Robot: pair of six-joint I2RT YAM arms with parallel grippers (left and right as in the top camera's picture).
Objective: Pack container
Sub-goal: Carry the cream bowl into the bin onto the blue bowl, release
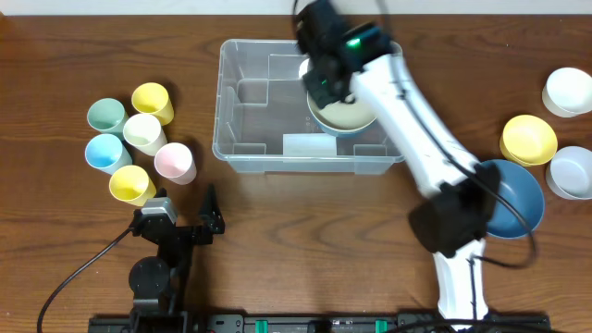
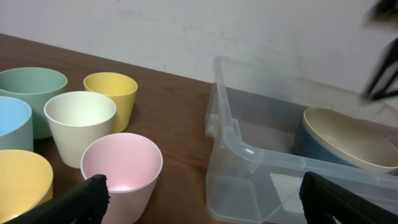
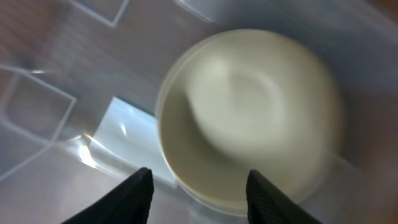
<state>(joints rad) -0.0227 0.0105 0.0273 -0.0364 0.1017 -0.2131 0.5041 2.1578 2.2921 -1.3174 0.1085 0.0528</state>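
Observation:
The container point(image 1: 242, 111) is a clear plastic bin at the table's centre back. Inside its right end lies a cream bowl point(image 1: 347, 116), nested in a blue bowl point(image 2: 308, 140). My right gripper point(image 1: 319, 91) hangs over that bowl inside the bin. In the right wrist view it point(image 3: 199, 180) stands open, and the cream bowl point(image 3: 249, 112) lies below the fingertips, apart from them. My left gripper point(image 1: 185, 211) is held up near the front left, open and empty. In its own view it point(image 2: 202, 193) faces the bin's near corner point(image 2: 249, 152) and a pink cup point(image 2: 121, 165).
Several pastel cups stand left of the bin, among them a green one point(image 1: 106, 116), a yellow one point(image 1: 153, 100) and a pink one point(image 1: 174, 162). On the right are a white bowl point(image 1: 567, 91), a yellow bowl point(image 1: 528, 139) and a large blue bowl point(image 1: 513, 199).

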